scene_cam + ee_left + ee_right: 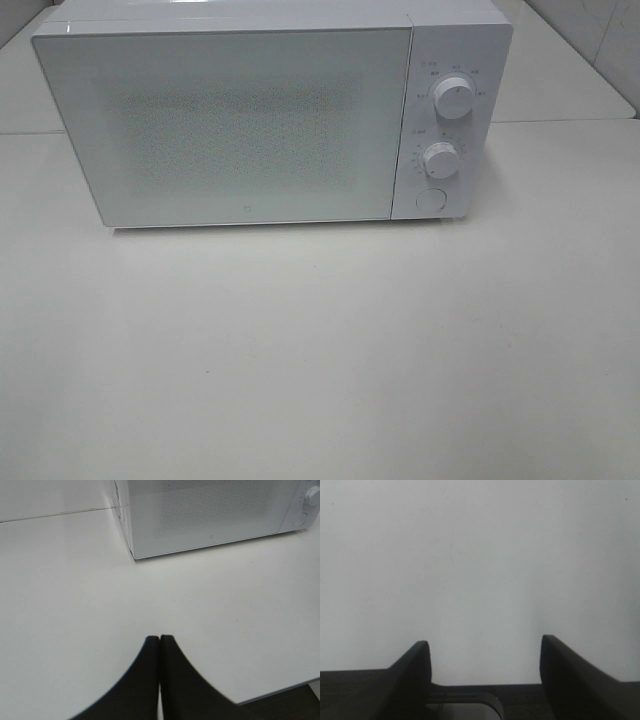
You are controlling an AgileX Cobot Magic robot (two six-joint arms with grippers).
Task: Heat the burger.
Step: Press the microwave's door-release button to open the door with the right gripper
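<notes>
1. The white microwave (pixel 250 120) is sitting at the 12 o'clock end of the pale table (pixel 320 360) in the high view, with its front facing 6 o'clock.
2. Its door (pixel 225 125) is lying shut, flush with the front. The dotted window in it is giving no clear look at the inside.
3. The burger is not showing in any view, and I cannot tell whether it is sitting behind the shut door.
4. A narrow control panel (pixel 462 60) is running down the 3 o'clock side of the door.
5. The panel is carrying an upper knob (pixel 453 98), a lower knob (pixel 440 157) at that knob's 6 o'clock, and a round button (pixel 431 200) at the 6 o'clock of the lower knob.
6. The left gripper (pixel 159 639) is staying closed in its wrist view. Its two dark fingers (pixel 145 680) are pressing together tip to tip, with nothing between them.
7. That gripper is pointing over bare table towards the microwave's front corner, which is standing well apart from the fingertips. The table's edge (pixel 280 692) is showing close beside the gripper.
8. The right gripper (pixel 485 650) is standing open. Its two dark fingers (pixel 412 670) are sitting well apart, and only bare table is lying between and beyond them.
9. Neither gripper is touching the microwave.
</notes>
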